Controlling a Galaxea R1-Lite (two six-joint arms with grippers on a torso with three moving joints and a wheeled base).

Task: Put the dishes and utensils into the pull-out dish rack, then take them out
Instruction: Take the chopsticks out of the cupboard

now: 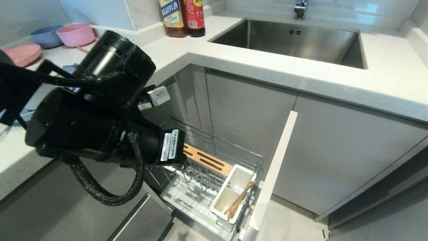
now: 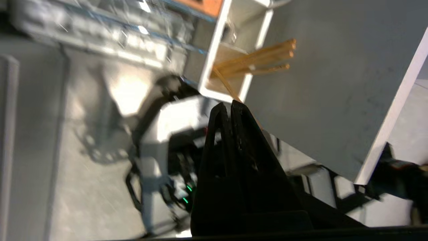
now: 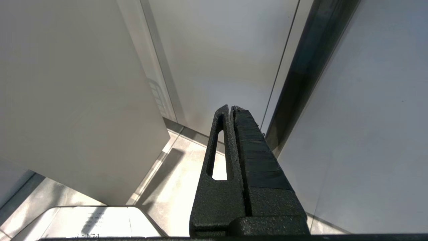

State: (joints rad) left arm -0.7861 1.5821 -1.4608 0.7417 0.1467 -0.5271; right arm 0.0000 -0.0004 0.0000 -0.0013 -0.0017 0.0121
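The chopsticks [image 1: 239,199] stood in the white utensil cup [image 1: 234,194] at the front end of the pull-out dish rack [image 1: 214,174], right by its cabinet front [image 1: 272,174]. No plate or bowl showed in the rack. The left gripper [image 2: 230,105] hovered just beside the cup, pressed together on one thin stick [image 2: 225,85]. It looked like a utensil step; next, that stick likely needed to move carefully past the cup's rim. The right gripper [image 3: 231,108] was shut, away from the rack.
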